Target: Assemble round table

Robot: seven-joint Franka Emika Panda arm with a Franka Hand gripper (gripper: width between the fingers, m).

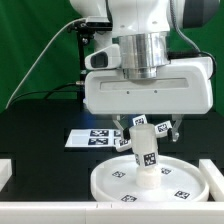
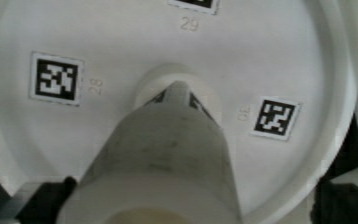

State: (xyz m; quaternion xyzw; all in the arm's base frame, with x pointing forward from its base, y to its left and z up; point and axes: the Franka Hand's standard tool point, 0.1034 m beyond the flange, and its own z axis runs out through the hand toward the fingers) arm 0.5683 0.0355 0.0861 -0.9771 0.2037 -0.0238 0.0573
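The large round rimmed disc [image 1: 115, 180] lies flat on the black table at the front; tags show on its face. The short thick cylindrical leg [image 1: 146, 158] stands upright at the disc's middle, with a tag on its side. My gripper [image 1: 146, 132] hangs straight above and is shut on the leg's upper end, one finger on each side. In the wrist view the leg [image 2: 167, 140] runs down to the disc [image 2: 87, 130], with dark fingers [image 2: 44, 200] at its two sides. The cross-shaped base is in view in the exterior view.
The marker board [image 1: 92, 139] lies behind the disc toward the exterior view's left. White raised blocks sit at the exterior view's left edge [image 1: 5, 172] and right edge [image 1: 216, 172]. A green curtain hangs behind.
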